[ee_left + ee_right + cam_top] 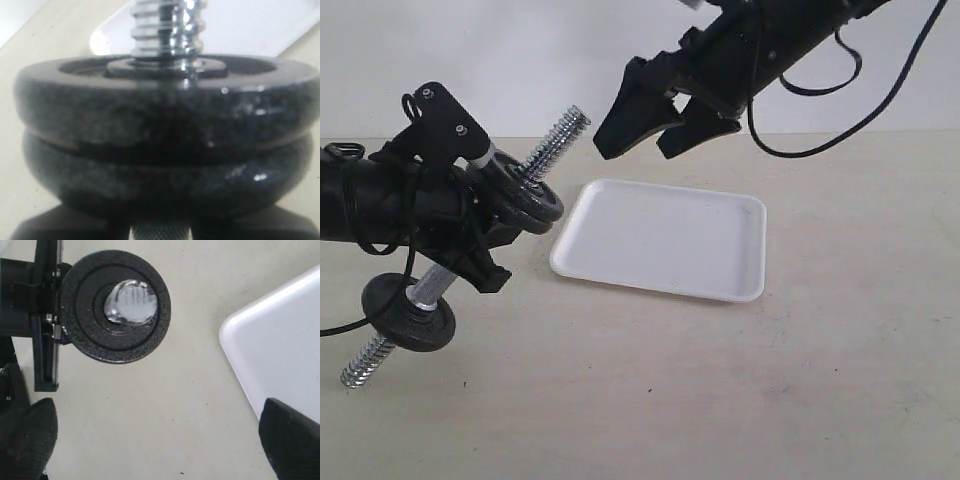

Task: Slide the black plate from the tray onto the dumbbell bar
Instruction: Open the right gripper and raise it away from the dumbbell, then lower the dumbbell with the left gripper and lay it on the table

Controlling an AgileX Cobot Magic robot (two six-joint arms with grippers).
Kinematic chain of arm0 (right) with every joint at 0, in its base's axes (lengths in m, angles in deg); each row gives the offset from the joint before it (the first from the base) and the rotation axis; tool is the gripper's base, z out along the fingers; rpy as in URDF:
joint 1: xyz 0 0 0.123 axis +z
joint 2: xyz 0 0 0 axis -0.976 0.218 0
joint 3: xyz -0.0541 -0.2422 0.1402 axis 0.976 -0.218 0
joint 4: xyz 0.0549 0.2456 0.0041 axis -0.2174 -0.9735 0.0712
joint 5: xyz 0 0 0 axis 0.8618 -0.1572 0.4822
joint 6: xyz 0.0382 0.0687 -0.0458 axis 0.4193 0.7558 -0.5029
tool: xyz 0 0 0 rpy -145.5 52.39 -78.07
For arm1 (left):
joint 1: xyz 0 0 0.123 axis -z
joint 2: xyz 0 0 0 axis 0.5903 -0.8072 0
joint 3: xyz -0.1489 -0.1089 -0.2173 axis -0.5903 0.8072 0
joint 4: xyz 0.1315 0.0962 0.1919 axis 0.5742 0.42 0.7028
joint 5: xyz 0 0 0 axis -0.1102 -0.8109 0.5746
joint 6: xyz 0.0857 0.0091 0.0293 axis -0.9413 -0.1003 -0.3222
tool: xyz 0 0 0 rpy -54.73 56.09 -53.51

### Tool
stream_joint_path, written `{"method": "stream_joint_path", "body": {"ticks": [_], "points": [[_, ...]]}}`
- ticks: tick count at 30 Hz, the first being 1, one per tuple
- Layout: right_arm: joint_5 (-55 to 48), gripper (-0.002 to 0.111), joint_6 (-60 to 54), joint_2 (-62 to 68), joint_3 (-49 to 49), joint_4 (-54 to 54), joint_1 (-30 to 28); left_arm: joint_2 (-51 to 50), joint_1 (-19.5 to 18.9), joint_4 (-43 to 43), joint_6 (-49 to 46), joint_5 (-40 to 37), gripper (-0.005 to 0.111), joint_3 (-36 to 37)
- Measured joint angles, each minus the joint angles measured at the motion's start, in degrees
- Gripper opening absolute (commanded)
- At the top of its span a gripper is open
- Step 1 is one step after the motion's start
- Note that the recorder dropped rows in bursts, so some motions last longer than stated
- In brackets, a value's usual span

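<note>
My left gripper (470,215) is shut on the middle of the dumbbell bar (560,130) and holds it tilted above the table. Two black plates (525,200) sit stacked on the bar's upper part, right against the gripper. A third black plate (408,312) sits near the lower threaded end. The left wrist view shows the stacked plates (165,100) under the chrome thread (167,25). The white tray (660,238) lies bare. My right gripper (638,150) hangs open in the air above the tray's left end, holding nothing. Its view shows the top plate (85,335) and the bar end (131,301).
The beige table (770,400) runs around the tray to the front and right. Black cables (820,120) hang from the right arm above the table's back edge. The tray's corner (285,355) shows beside one right fingertip (290,440).
</note>
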Motion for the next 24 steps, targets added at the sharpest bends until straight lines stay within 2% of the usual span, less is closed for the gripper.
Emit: {"method": "stream_joint_path", "body": {"ticks": [15, 24], "points": [[-0.1, 0.105, 1.6, -7.7, 0.0, 0.6, -0.5, -5.8, 0.0, -3.0, 6.2, 1.8, 0.004, 0.0], [-0.1, 0.105, 2.9, -9.8, 0.0, 1.1, -0.6, -8.3, -0.1, -3.3, 8.6, 2.6, 0.004, -3.0]]}}
